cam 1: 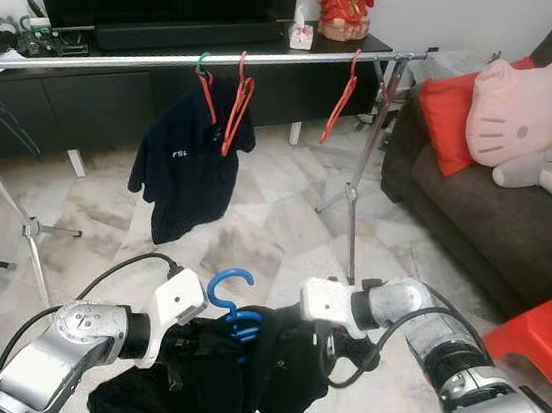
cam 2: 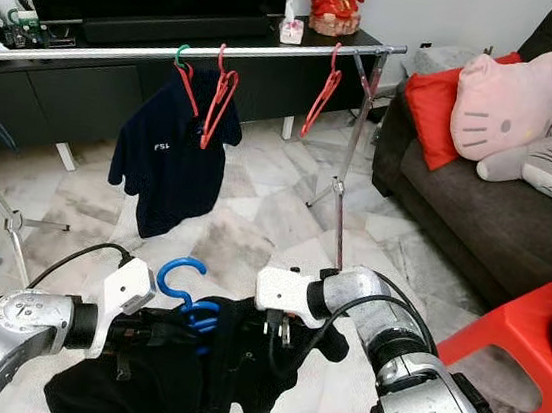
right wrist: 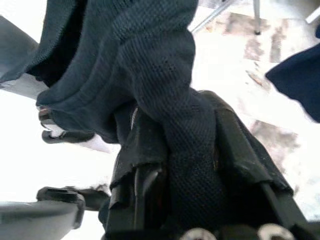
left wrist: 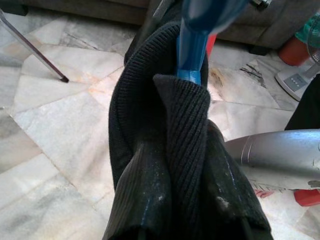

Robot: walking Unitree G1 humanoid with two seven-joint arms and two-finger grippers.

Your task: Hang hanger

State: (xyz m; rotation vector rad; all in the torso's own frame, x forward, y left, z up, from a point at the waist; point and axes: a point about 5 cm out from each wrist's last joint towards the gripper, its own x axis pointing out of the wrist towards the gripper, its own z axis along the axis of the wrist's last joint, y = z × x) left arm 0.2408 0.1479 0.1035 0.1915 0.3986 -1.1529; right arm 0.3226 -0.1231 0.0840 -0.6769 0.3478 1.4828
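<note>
A blue hanger (cam 1: pixel 231 300) carries a black garment (cam 1: pixel 204 379), held low in front of me between both arms. My left gripper (cam 1: pixel 201 343) is shut on the garment's ribbed collar just below the blue hook (left wrist: pixel 192 30). My right gripper (cam 1: pixel 311 347) is shut on a fold of the same black garment (right wrist: pixel 170 120). Ahead stands a silver clothes rail (cam 1: pixel 173 57) with a dark navy shirt (cam 1: pixel 189 161) on a red hanger (cam 1: pixel 238 101), and another empty red hanger (cam 1: pixel 342 99) further right.
A black TV cabinet (cam 1: pixel 119 87) stands behind the rail. A dark sofa (cam 1: pixel 496 223) with a red cushion and plush toys is on the right, and a red stool (cam 1: pixel 542 335) sits near my right arm. The rail's legs (cam 1: pixel 360 177) stand on the marble floor.
</note>
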